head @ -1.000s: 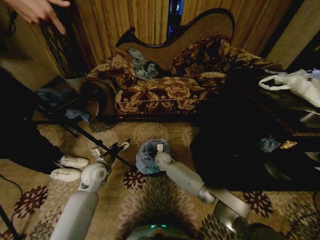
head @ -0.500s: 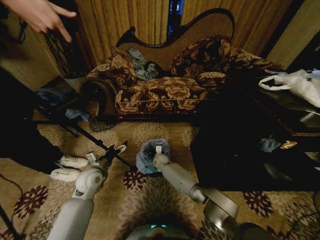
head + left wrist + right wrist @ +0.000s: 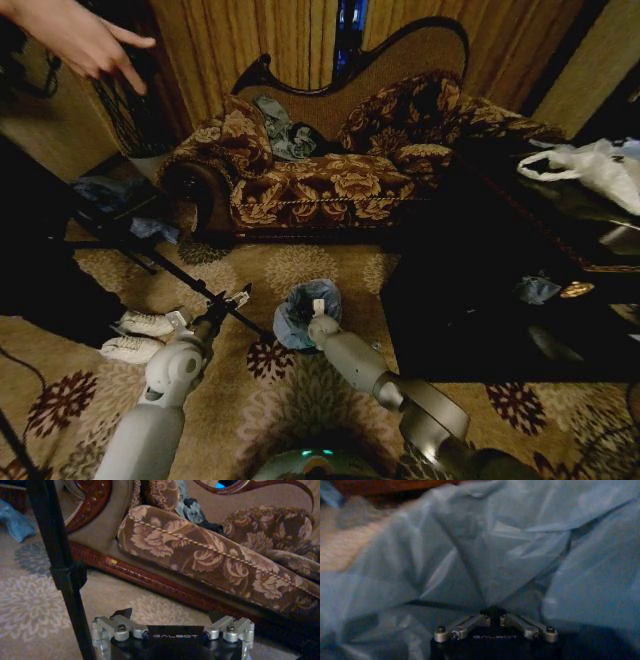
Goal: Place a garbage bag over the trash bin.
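Observation:
The light blue garbage bag (image 3: pixel 296 318) lies wrinkled over the small trash bin (image 3: pixel 304 297) on the carpet in front of the sofa. The bin's dark opening shows at the top and the film hides its sides. My right gripper (image 3: pixel 317 306) sits at the bin's near rim. In the right wrist view the right gripper (image 3: pixel 493 613) is shut, with a fold of the garbage bag (image 3: pixel 485 555) pinched between its tips. My left gripper (image 3: pixel 232 300) hangs open to the left of the bin beside a black tripod leg, and in its own wrist view the left gripper (image 3: pixel 170 615) holds nothing.
A tripod leg (image 3: pixel 185 280) crosses the carpet just left of the bin, close to my left gripper (image 3: pixel 65 573). White sneakers (image 3: pixel 135 336) lie further left. The floral sofa (image 3: pixel 320 180) stands behind, and a dark low table (image 3: pixel 500 290) with a white plastic bag (image 3: pixel 600 165) stands at the right.
My right arm has moved down slightly. The right gripper stays shut on the bag at the bin's rim. The left gripper has drifted a little left.

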